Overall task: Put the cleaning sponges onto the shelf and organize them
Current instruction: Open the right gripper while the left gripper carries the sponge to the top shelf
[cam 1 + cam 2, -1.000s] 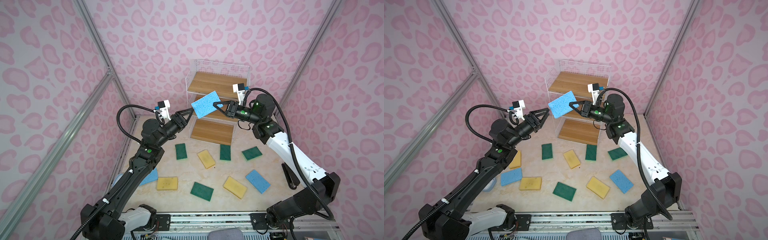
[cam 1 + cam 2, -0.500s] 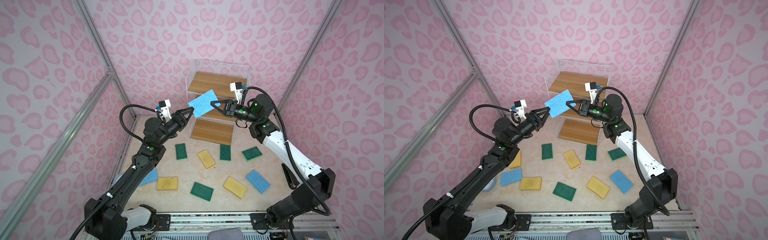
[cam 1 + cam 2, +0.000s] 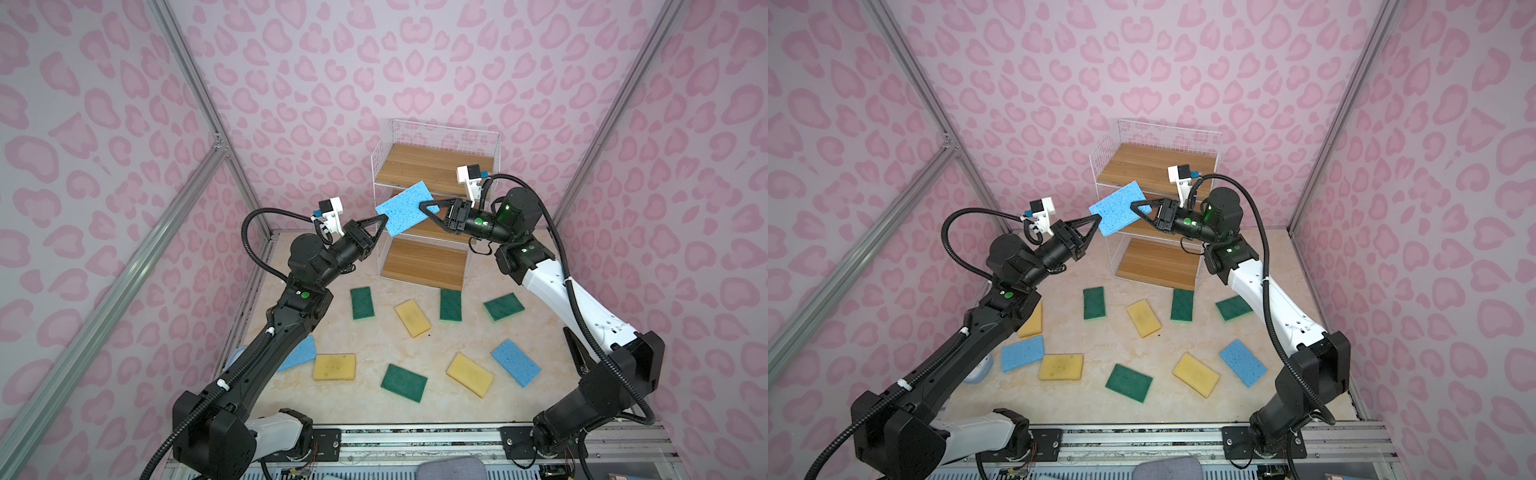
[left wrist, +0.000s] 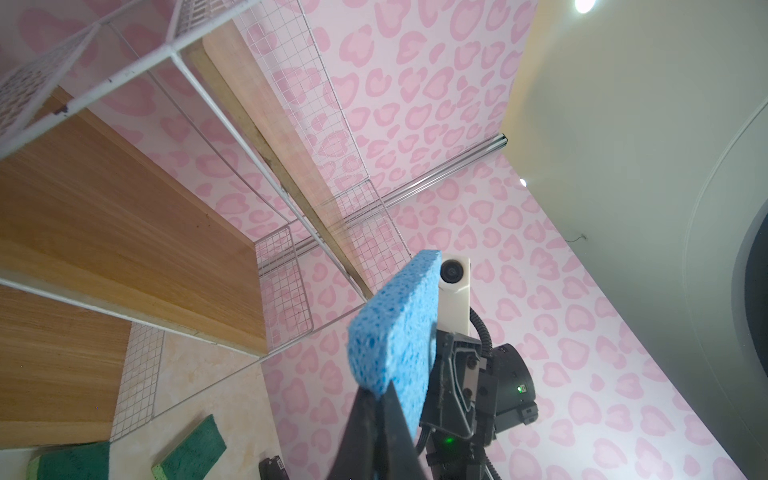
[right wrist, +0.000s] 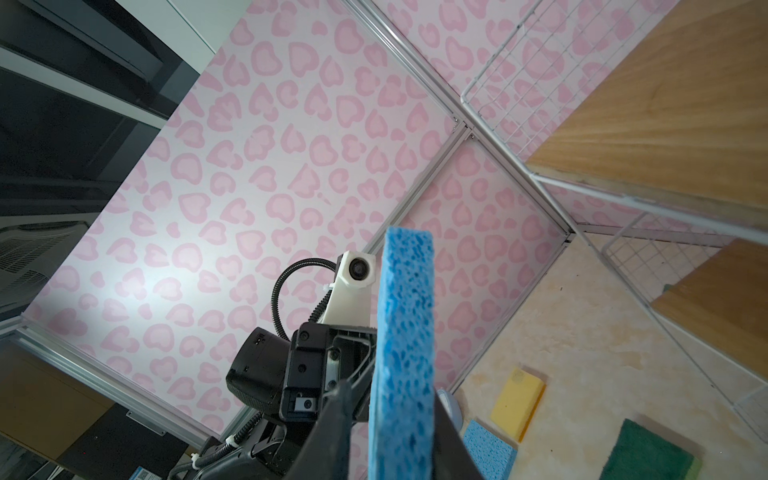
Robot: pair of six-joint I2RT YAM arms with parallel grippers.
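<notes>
Pinching one corner of the blue sponge [image 3: 401, 210] mid-frame, before the shelf [image 3: 432, 163], my left claw [image 3: 381, 220] is clamped tight; my right claw [image 3: 424, 207] straddles the opposite end, and I cannot tell if it grips.

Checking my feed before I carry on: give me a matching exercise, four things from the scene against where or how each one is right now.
Things:
1 left hand
2 lifted blue sponge
3 top shelf board
4 dark green sponges

States:
a flat on the table
b no sponge on it
c shut on a sponge corner
d in the air in front of the shelf

Pairs: 1-c, 2-d, 3-b, 4-a
</notes>
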